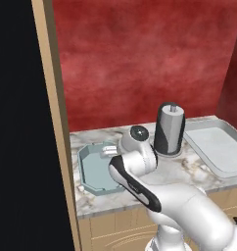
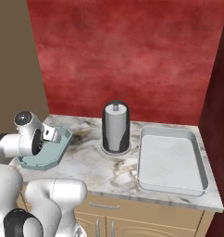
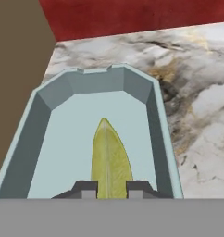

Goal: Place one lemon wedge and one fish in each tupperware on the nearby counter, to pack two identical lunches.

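The gripper [image 3: 111,189] pinches a yellow-green, pointed lemon wedge [image 3: 110,159] over the pale blue octagonal tupperware [image 3: 44,134]

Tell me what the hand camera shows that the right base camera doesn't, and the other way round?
Hand view: a yellow lemon wedge pinched between the gripper fingertips, held over the floor of the pale blue tray.

Right base view: the dark paper-towel holder, the white-grey rectangular tray, empty, the tan cabinet fronts and the robot's white arm.

Both: the pale blue tray, the marbled counter and the red wall.
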{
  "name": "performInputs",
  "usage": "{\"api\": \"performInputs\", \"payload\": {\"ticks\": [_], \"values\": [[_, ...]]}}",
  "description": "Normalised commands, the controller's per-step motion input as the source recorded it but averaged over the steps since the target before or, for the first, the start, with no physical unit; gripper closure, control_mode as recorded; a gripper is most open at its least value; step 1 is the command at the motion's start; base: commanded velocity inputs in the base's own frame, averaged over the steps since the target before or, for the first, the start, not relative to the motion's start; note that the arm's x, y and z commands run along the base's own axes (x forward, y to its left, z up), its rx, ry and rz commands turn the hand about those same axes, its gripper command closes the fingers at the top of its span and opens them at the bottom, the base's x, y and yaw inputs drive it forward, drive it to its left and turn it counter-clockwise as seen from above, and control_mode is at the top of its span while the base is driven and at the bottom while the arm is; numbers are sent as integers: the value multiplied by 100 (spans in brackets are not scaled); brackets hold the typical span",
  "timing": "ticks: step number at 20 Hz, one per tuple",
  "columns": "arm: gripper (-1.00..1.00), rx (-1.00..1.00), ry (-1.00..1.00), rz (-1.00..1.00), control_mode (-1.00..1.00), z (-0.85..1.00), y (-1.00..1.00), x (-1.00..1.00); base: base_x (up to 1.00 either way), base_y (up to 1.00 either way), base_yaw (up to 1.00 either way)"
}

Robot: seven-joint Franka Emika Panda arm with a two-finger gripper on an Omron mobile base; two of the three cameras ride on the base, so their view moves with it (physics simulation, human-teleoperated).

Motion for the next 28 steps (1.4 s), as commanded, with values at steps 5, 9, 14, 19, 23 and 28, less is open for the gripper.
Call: {"api": "performInputs", "payload": {"ticks": [5, 9, 14, 19, 23, 28], "values": [[100, -1, 6, 0, -100, -11, 0, 17, 0, 0, 0], [100, -1, 2, 0, -100, -24, 0, 23, 0, 0, 0], [100, -2, 3, 0, -100, -31, 3, 23, 0, 0, 0], [100, -2, 2, 0, -100, -29, 1, 8, 0, 0, 0], [100, -1, 2, 0, -100, -17, 2, 0, 0, 0, 0], [100, 0, 0, 0, -100, -10, 1, 0, 0, 0, 0]]}}
